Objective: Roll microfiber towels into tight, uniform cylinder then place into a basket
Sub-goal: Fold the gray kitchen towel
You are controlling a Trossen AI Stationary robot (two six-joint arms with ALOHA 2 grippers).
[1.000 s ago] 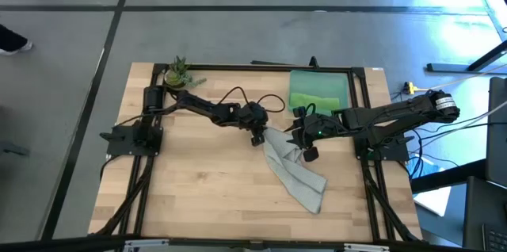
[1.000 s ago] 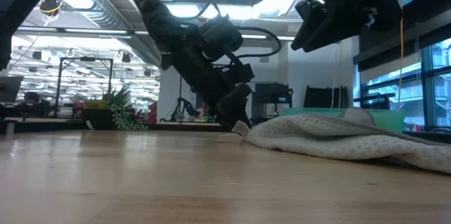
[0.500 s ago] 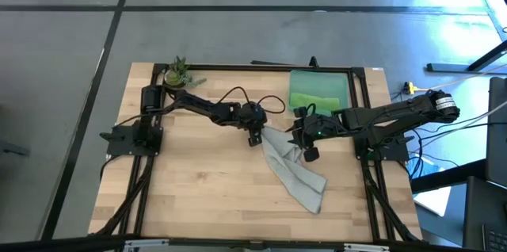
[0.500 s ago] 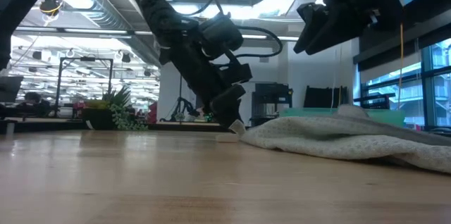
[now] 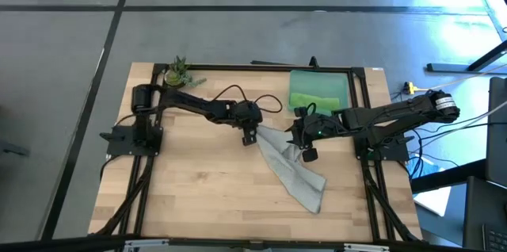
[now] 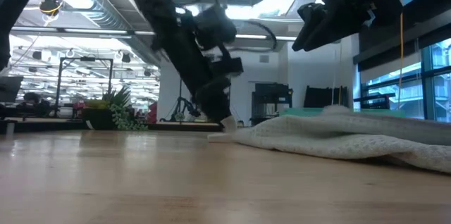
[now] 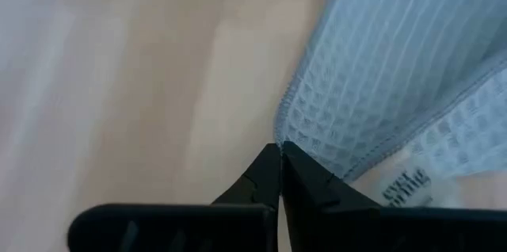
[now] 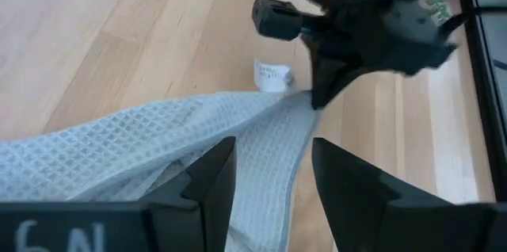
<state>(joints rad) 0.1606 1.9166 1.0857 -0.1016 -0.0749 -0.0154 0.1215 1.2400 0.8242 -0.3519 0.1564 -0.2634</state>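
Two pincers at the grey waffle-weave towel, mid-table.

My left gripper is pinching the grey towel at its corner, fingertips pressed together on the hem beside the white label, low against the wooden table. My right gripper is hovering above the towel's other upper end, its fingers standing wide apart and holding nothing. The towel is lying crumpled, trailing diagonally toward the table's front edge. The lime green towel is resting in the teal basket at the far right corner.
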